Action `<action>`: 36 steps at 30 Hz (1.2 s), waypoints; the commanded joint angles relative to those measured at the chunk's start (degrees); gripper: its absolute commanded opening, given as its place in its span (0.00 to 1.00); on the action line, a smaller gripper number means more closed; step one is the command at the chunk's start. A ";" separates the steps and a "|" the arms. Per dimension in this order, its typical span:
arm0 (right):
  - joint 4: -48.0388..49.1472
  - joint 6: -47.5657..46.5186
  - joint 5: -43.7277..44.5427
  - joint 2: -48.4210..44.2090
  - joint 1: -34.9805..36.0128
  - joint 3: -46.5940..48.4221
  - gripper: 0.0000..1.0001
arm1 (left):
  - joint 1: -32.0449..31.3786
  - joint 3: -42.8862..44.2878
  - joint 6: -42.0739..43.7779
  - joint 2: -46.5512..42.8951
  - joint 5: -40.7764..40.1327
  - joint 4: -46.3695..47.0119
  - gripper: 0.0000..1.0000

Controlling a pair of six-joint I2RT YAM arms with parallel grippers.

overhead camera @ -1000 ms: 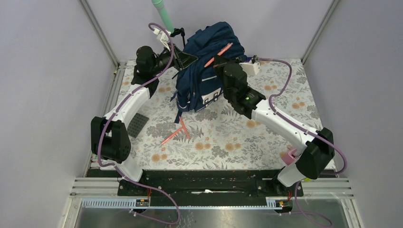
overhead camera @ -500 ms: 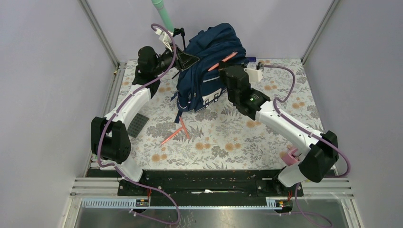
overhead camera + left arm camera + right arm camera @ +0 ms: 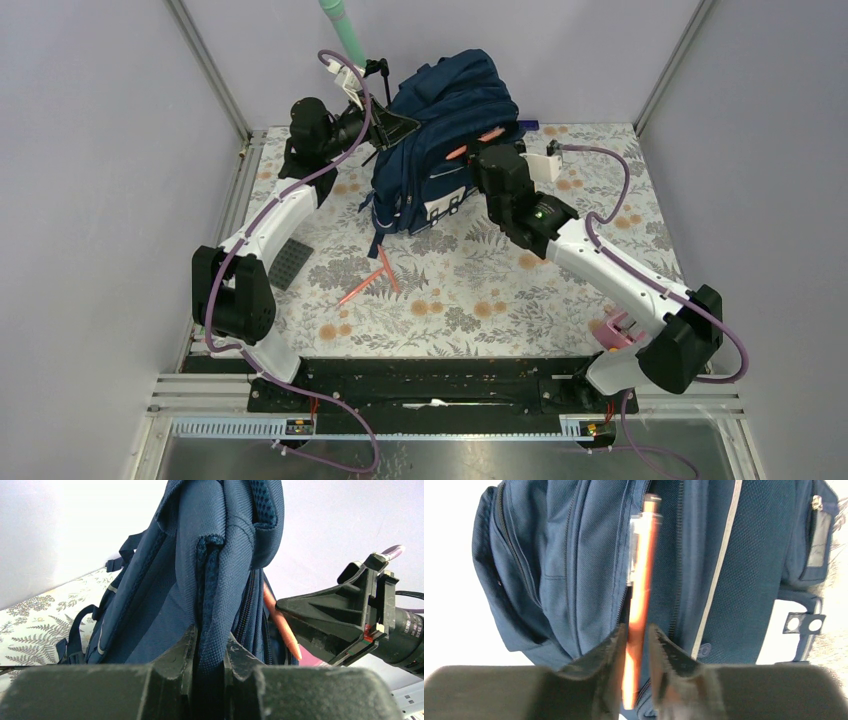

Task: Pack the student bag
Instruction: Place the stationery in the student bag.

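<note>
The navy blue student bag [image 3: 440, 130] stands upright at the back of the table. My left gripper [image 3: 209, 647] is shut on a fold of the bag's fabric [image 3: 212, 595] at its upper left and holds it up. My right gripper [image 3: 636, 640] is opening around an orange pen [image 3: 640, 587] against the bag's front, along a zipper line. In the top view the pen [image 3: 470, 146] lies across the bag's front beside the right gripper [image 3: 487, 152]. In the left wrist view the pen's tip [image 3: 286, 630] shows beside the right gripper's black fingers [image 3: 330, 615].
Two more orange pens [image 3: 372, 277] lie crossed on the floral table in front of the bag. A dark grey flat block [image 3: 290, 263] lies by the left arm. A pink object [image 3: 610, 328] sits near the right arm's base. A green pole [image 3: 343, 28] stands behind the bag.
My right gripper has moved right and down with the orange pen, bringing it from the bag's top down onto its front. The left gripper keeps its hold on the bag.
</note>
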 commanded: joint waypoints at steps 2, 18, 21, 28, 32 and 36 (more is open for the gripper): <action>-3.30 -1.45 -0.20 1.62 -0.40 -0.17 0.43 | 0.13 1.76 -0.34 -4.55 -2.66 11.38 0.00; 6.76 -31.62 -5.08 -2.66 -0.41 4.70 0.67 | 0.14 2.22 0.26 -4.75 -2.73 10.09 0.00; 6.38 -40.52 -9.99 -5.40 -0.35 3.66 0.71 | 0.13 3.39 0.86 -4.82 -3.91 6.96 0.00; 4.47 -59.09 -19.64 -14.51 1.86 -5.18 0.79 | 0.22 4.98 2.03 -5.01 -5.88 1.82 0.00; 4.48 -70.12 -19.33 -16.54 8.99 -11.70 0.79 | 0.46 5.48 0.80 -5.00 -6.91 -0.13 0.00; 5.97 -70.16 -18.75 -12.46 14.77 -15.43 0.79 | 1.61 4.05 -2.38 -5.41 -6.92 0.74 0.00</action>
